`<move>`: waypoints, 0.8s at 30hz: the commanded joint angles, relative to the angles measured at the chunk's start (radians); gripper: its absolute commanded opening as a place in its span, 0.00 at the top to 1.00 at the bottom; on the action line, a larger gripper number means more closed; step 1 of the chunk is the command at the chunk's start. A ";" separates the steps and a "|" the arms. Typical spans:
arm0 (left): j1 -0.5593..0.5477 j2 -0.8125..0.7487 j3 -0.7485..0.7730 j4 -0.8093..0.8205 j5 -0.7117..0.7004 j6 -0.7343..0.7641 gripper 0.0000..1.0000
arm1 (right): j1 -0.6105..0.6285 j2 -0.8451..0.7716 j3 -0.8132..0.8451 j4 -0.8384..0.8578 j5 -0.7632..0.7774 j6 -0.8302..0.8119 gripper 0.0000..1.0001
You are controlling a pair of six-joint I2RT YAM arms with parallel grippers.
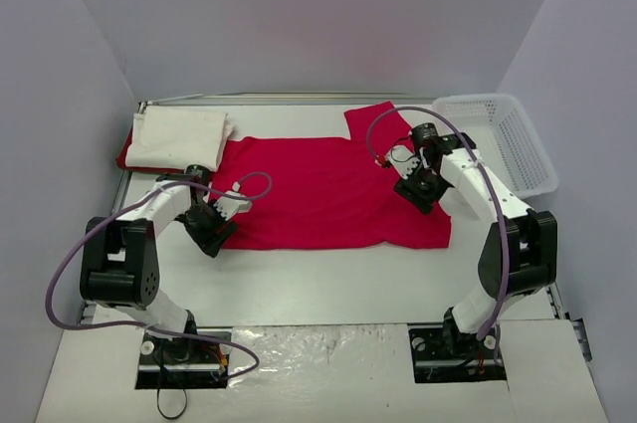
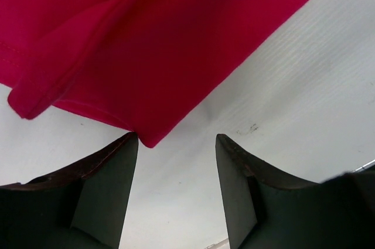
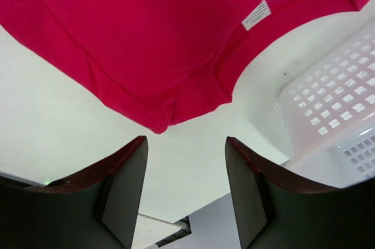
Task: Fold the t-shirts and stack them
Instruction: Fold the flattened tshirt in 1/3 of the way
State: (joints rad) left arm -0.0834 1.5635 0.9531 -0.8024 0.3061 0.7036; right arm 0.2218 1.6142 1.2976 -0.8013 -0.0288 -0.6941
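We see a red t-shirt point(image 1: 328, 194) spread open and mostly flat across the middle of the table point(image 1: 328, 284), with one sleeve sticking out toward the far right. At the far left of the table a folded white t-shirt point(image 1: 179, 137) lies on a second red t-shirt point(image 1: 126, 156), of which only a narrow edge shows. The far left corner of the spread shirt reaches this pile.

The left gripper point(image 1: 211, 234) sits at the near left corner of the spread shirt. In its wrist view we find its two dark fingers point(image 2: 111, 190) standing apart with only bare table between them. The jaws are open and hold nothing. The pointed corner of the red cloth lies just beyond the tip of one finger.

The right gripper point(image 1: 416, 189) is over the right side of the same shirt. Its wrist view shows its fingers point(image 3: 252, 190) parted as well, again with nothing between them, so these jaws are open and empty too. A stitched edge of the shirt ends just past the fingertips, and a small white label point(image 3: 256, 14) shows on the cloth farther off.

A white lattice basket point(image 1: 503, 139) stands at the far right of the table, near the sleeve but apart from it. A purple cable point(image 1: 60, 274) loops along each arm, and plain pale walls close the table in on three sides.
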 commanded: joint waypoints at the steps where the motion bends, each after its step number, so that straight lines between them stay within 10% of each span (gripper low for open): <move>1: -0.003 0.020 0.009 0.020 0.002 0.008 0.46 | -0.019 -0.028 -0.026 -0.056 0.026 -0.019 0.48; 7: -0.007 0.047 0.012 0.043 -0.001 -0.004 0.52 | -0.036 -0.046 -0.076 -0.090 0.049 -0.044 0.47; 12: -0.012 0.067 0.009 0.052 0.011 -0.018 0.97 | -0.050 -0.034 -0.158 -0.098 0.061 -0.058 0.46; 24: -0.018 0.035 -0.010 0.060 0.031 -0.039 0.98 | -0.084 0.032 -0.219 -0.067 0.055 -0.102 0.46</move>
State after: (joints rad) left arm -0.0914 1.6176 0.9535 -0.7441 0.2989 0.6765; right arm 0.1493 1.6169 1.0863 -0.8387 0.0124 -0.7712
